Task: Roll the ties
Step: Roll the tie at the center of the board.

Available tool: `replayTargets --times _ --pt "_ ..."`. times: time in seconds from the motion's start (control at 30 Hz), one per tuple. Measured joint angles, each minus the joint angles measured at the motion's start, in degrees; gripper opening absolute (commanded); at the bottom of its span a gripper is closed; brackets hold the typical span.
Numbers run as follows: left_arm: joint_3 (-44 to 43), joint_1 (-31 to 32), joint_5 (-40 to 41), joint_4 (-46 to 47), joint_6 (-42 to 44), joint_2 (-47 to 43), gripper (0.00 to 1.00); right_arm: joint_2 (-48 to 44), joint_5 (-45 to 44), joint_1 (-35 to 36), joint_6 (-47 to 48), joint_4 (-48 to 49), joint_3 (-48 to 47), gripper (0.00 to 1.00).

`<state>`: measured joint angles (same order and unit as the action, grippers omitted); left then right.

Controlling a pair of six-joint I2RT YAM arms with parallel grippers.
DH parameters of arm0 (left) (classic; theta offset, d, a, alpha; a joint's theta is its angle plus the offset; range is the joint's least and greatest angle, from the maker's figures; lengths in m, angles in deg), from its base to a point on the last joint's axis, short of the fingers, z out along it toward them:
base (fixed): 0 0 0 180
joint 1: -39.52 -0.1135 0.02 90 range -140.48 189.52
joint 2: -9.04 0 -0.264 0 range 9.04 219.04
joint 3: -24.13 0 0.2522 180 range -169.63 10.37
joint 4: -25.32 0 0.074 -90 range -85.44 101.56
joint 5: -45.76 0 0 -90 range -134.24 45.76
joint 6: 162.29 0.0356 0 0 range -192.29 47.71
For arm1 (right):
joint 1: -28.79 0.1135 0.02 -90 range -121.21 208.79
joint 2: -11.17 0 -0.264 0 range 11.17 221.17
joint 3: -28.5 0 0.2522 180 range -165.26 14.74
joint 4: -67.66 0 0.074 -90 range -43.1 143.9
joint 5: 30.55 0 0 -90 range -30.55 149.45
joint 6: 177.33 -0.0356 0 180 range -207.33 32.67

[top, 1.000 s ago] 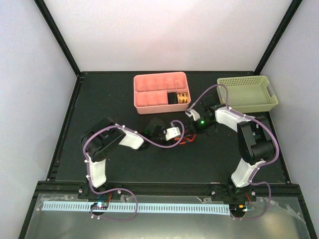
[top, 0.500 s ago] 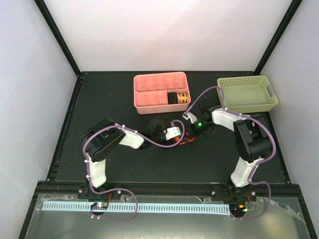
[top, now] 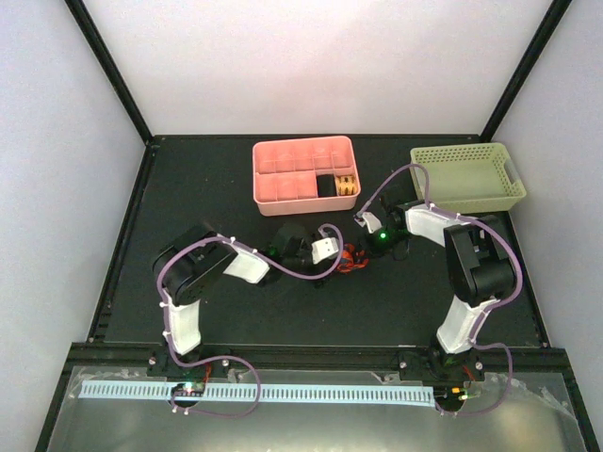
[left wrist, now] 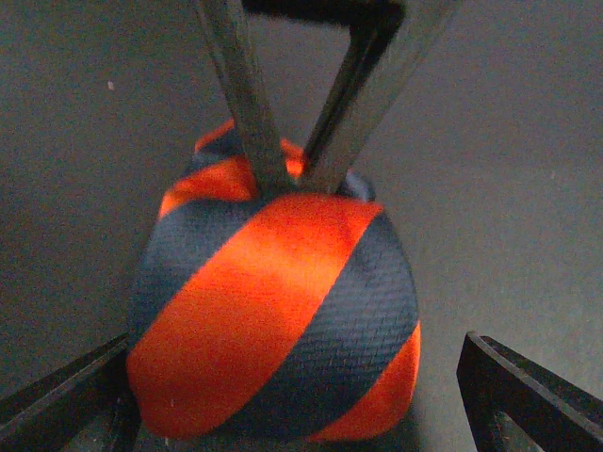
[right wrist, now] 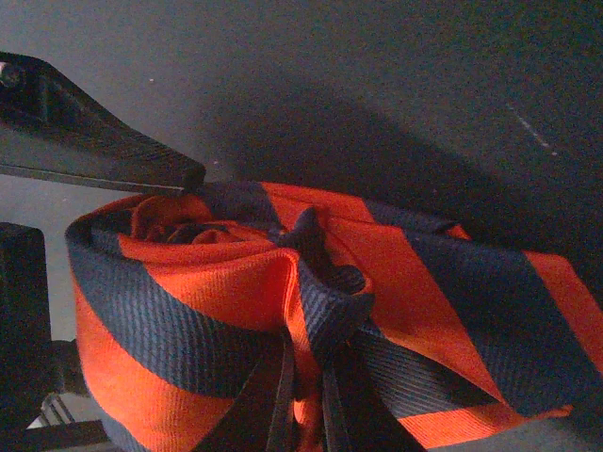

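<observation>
The tie point(left wrist: 273, 320), orange-red with navy diagonal stripes, lies as a loose roll on the black table point(top: 207, 207) between the two arms, a small red patch point(top: 353, 259) from above. My left gripper point(left wrist: 294, 377) is open. Its fingers point(left wrist: 528, 395) stand wide on either side of the roll, with a gap on the right side. My right gripper point(right wrist: 306, 405) is shut, pinching a fold of the tie point(right wrist: 236, 282) at the roll's edge. Its thin fingers point(left wrist: 254, 104) come in from the top of the left wrist view.
A pink compartment tray point(top: 273, 151) stands at the back centre with a rolled striped item point(top: 346, 185) in its right compartment. A pale green basket point(top: 466, 176) sits at the back right. The left gripper's finger point(right wrist: 94, 151) crosses the right wrist view's upper left.
My left gripper has opened off the rolled tie and drawn back slightly to the left. My right gripper has shut on the tie's fabric.
</observation>
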<state>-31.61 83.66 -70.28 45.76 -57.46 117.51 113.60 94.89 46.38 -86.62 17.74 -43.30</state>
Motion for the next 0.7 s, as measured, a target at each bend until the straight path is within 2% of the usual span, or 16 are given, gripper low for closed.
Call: replayTargets --times 0.17,0.3,0.4,0.53,0.63,0.7 --pt "-1.4 0.0 -1.7 4.0 -2.6 3.5 0.87 0.2 -0.8 0.0 0.0 0.2 0.0 0.02" --pt "-3.4 0.0 -2.3 5.3 -4.2 6.4 0.75 0.3 -0.6 -0.1 0.0 0.2 0.0 0.02" --pt "-4.7 0.0 -2.3 5.2 -4.6 7.4 0.62 0.5 -0.2 -0.3 0.0 0.2 0.0 0.02" --pt "-5.1 0.2 -1.8 4.4 -4.0 7.5 0.46 0.7 0.3 -0.4 0.0 0.2 -0.1 0.14" --pt "-5.1 0.2 -0.9 3.0 -2.8 7.1 0.42 0.8 0.5 -0.4 0.5 -0.1 -0.4 0.24" --pt "-5.1 0.2 -0.2 1.4 -1.9 6.3 0.4 0.8 0.5 -0.5 0.5 -0.5 -0.7 0.35"
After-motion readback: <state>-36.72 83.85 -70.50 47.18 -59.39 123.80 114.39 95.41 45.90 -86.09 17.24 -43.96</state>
